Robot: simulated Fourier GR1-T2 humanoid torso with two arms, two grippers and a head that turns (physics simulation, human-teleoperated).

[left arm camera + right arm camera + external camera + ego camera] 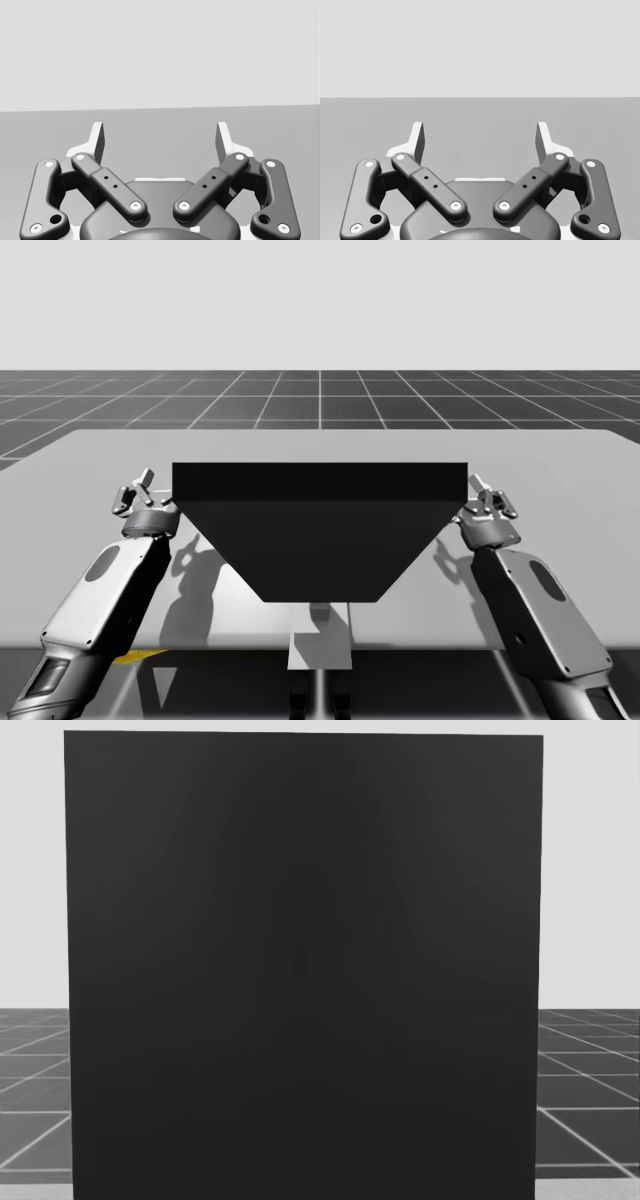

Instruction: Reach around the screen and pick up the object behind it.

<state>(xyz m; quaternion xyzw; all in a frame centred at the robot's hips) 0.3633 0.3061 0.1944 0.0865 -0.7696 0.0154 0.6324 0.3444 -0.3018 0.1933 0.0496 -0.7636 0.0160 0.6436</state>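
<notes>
Black and upright, the screen stands mid-tabletop, and the task looks barely begun. My left pincer hangs just beside the screen's left end and my right pincer just beside its right end, neither past it yet. Both are spread wide, nothing between their fingers. Reaching around and grasping are left. The object presumably lies behind the screen, which hides it, so I cannot tell its kind or exact spot.

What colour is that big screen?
The screen is plain black, clearest in the head view.
</notes>
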